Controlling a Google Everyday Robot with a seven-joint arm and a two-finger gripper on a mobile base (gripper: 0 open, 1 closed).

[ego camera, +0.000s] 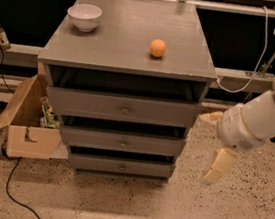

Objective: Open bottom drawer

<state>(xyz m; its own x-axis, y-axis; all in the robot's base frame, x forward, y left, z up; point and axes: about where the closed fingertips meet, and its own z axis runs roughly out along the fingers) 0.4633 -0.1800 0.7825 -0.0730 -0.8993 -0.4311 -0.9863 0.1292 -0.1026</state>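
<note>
The bottom drawer (145, 169), lowest in the cabinet (122, 34), opens by its centre knob (122, 167): lower the gripper (210, 147), which hangs empty and spread wide to the cabinet's right, to knob height, close on it, pull straight out.

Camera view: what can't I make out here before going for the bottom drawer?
- Bottom drawer: its inside is lost in shadow under the middle drawer, and its knob is too small for detail.
- Gripper, right of the cabinet and apart from it: its arm is cut off by the right edge.
- Cardboard box: its contents are partly hidden by its own walls.
</note>
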